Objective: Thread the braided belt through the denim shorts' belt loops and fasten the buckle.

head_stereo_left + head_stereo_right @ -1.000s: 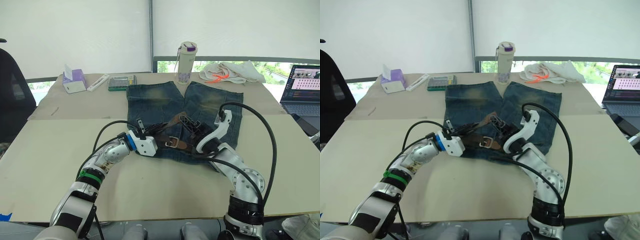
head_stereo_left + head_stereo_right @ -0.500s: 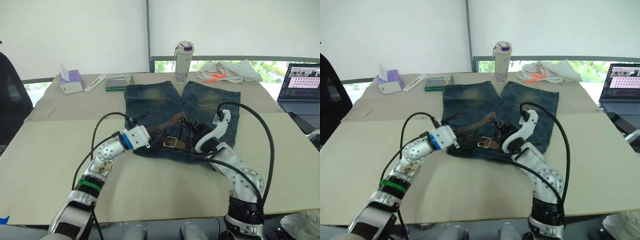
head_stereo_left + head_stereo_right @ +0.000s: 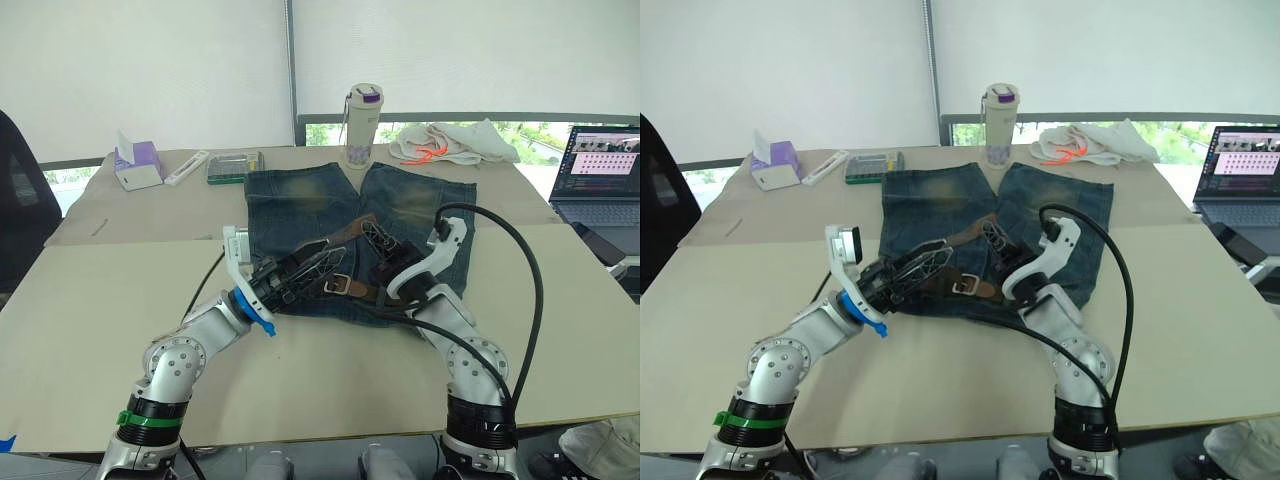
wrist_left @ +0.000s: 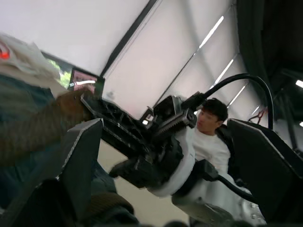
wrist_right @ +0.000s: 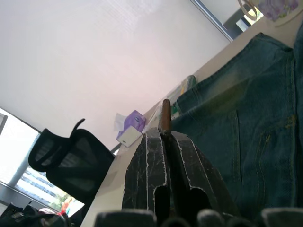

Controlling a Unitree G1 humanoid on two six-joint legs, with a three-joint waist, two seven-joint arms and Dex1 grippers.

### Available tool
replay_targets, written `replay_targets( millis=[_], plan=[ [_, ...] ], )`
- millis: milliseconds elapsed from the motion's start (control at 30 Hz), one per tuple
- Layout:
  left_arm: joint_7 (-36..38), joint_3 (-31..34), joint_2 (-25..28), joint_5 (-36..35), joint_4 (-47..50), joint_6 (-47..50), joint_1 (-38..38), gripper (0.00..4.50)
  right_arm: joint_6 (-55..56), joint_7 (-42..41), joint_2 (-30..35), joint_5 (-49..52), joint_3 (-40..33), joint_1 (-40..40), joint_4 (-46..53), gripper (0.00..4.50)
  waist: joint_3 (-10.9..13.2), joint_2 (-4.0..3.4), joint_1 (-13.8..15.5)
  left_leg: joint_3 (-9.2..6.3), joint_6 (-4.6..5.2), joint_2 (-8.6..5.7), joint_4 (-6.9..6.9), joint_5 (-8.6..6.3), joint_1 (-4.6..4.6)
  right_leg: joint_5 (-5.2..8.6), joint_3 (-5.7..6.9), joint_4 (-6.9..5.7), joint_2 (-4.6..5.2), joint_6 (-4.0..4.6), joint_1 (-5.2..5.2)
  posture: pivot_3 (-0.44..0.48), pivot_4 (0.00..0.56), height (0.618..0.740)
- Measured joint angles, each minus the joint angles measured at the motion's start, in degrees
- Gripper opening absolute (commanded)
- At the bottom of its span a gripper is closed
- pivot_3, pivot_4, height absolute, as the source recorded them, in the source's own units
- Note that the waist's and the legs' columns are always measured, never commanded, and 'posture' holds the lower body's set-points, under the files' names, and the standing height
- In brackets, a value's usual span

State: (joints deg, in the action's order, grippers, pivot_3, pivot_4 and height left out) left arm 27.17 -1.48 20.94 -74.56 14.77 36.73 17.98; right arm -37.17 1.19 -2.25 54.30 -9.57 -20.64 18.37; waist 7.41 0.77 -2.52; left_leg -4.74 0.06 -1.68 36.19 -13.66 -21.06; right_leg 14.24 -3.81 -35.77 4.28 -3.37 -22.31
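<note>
The denim shorts (image 3: 300, 200) lie flat mid-table, waistband towards me. The braided belt (image 3: 357, 289) lies across the waistband, its silver buckle (image 3: 333, 285) near the middle. One strap end rises up and to the right into my right gripper (image 3: 375, 238), which is shut on it. The right wrist view shows that brown strap (image 5: 165, 111) sticking out between the closed fingertips (image 5: 154, 142). My left gripper (image 3: 312, 266) hovers over the waistband's left part, open, fingers (image 4: 83, 156) spread wide and pointing at the right gripper. I cannot make out the belt loops.
Along the far table edge stand a tissue box (image 3: 135, 163), a small case (image 3: 233, 166), a bottle (image 3: 361, 125) and a white cloth with orange cord (image 3: 445, 145). A laptop (image 3: 600, 175) sits at right, a black chair (image 3: 20, 200) at left. A person (image 4: 210, 127) shows in the left wrist view.
My left gripper has opened and let go of the belt. Its wrist has turned so the fingers point right over the waistband. The right gripper keeps its hold.
</note>
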Motion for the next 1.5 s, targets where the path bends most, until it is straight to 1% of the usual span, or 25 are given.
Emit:
replay_targets(
  millis=[167, 367, 500, 833, 967, 1067, 1133, 1233, 1300, 1467, 1500],
  plan=[
    [-11.4, 2.7, -5.6, -11.7, -5.4, 7.0, 0.1, 4.45, 2.3, -4.4, 0.4, -1.3, 0.9, 2.3, 0.4, 0.00, 0.0, 0.00, 0.1, 0.00, 0.00, -0.19, 0.00, 0.00, 0.00, 0.00, 0.00, 0.03, 0.04, 0.01, 0.01, 0.000, 0.150, 0.740],
    [-16.8, 6.1, -10.6, -18.5, -11.7, 9.8, 0.8, 4.45, 2.4, -7.3, 0.9, -1.1, 2.2, 3.8, 2.3, 0.00, 0.0, 0.00, 0.1, -0.01, -0.01, -0.21, -0.01, 0.00, -0.01, 0.03, 0.00, 0.07, 0.04, 0.06, 0.00, 0.000, 0.150, 0.740],
    [-17.7, 7.0, -11.8, -20.0, -12.1, 11.0, 1.9, 4.45, 2.4, -8.5, 0.8, -1.1, 2.8, 4.0, 2.7, 0.00, 0.0, 0.00, 0.2, -0.01, -0.02, -0.25, -0.01, 0.01, -0.01, 0.04, 0.00, 0.09, 0.07, 0.07, 0.02, 0.000, 0.150, 0.740],
    [-18.9, 8.8, -14.4, -18.9, -12.7, 11.8, 3.0, 4.45, 2.4, -8.5, 0.7, -1.2, 4.4, 4.2, 2.8, 0.00, 0.0, 0.00, 0.4, -0.01, -0.04, -0.26, -0.04, 0.02, -0.03, 0.04, -0.01, 0.25, 0.08, 0.08, 0.04, 0.000, 0.150, 0.740],
    [-21.0, 10.2, -16.3, -18.1, -13.5, 10.2, 3.3, 3.30, 2.4, -8.4, 0.5, -1.2, 4.4, 4.2, 2.8, 0.00, 0.0, 0.01, 0.4, -0.01, -0.05, -0.26, -0.07, 0.03, -0.04, 0.03, -0.01, 0.31, 0.09, 0.08, 0.05, 0.000, 0.150, 0.740],
    [-21.5, 10.7, -17.0, -17.7, -13.5, 9.9, 3.3, 2.22, 2.4, -8.3, 0.3, -1.2, 4.4, 4.2, 2.8, 0.00, 0.0, 0.01, 0.4, -0.01, -0.06, -0.26, -0.10, 0.03, -0.04, 0.03, -0.01, 0.34, 0.08, 0.08, 0.05, 0.000, 0.150, 0.740],
    [-21.6, 10.9, -17.2, -17.6, -13.5, 9.8, 3.3, 1.60, 2.4, -8.3, 0.2, -1.2, 4.4, 4.2, 2.8, 0.00, 0.0, 0.01, 0.4, -0.01, -0.06, -0.26, -0.10, 0.03, -0.04, 0.03, -0.01, 0.35, 0.09, 0.08, 0.05, 0.000, 0.150, 0.740],
    [-22.2, 11.3, -17.6, -17.5, -13.5, 9.9, 3.3, 0.56, 2.4, -8.1, 0.0, -1.2, 4.4, 4.2, 3.0, 0.00, 0.0, 0.01, 0.4, -0.01, -0.06, -0.26, -0.11, 0.03, -0.04, 0.03, 0.00, 0.36, 0.09, 0.08, 0.05, 0.000, 0.150, 0.740],
    [-22.2, 11.3, -17.8, -17.1, -13.5, 10.1, 3.3, 0.05, 2.4, -8.1, -0.1, -1.1, 4.3, 4.2, 3.5, 0.00, 0.0, 0.01, 0.4, -0.01, -0.07, -0.26, -0.12, 0.03, -0.05, 0.03, 0.00, 0.38, 0.09, 0.08, 0.05, 0.000, 0.150, 0.740],
    [-22.2, 11.4, -18.0, -16.4, -13.5, 10.1, 3.3, 0.05, 2.4, -8.1, 0.5, -1.2, 4.4, 4.3, 3.6, 0.00, 0.0, 0.01, 0.4, -0.01, -0.07, -0.26, -0.14, 0.03, -0.05, 0.03, 0.00, 0.42, 0.08, 0.08, 0.06, 0.000, 0.150, 0.740],
    [-22.2, 11.4, -17.9, -15.6, -13.5, 10.1, 3.3, 0.01, 2.4, -8.2, 1.1, -1.6, 4.5, 4.4, 3.6, 0.38, 0.0, 0.01, 0.4, -0.01, -0.07, -0.26, -0.14, 0.04, -0.05, 0.03, 0.00, 0.43, 0.08, 0.08, 0.06, 0.000, 0.150, 0.740]
  ],
)
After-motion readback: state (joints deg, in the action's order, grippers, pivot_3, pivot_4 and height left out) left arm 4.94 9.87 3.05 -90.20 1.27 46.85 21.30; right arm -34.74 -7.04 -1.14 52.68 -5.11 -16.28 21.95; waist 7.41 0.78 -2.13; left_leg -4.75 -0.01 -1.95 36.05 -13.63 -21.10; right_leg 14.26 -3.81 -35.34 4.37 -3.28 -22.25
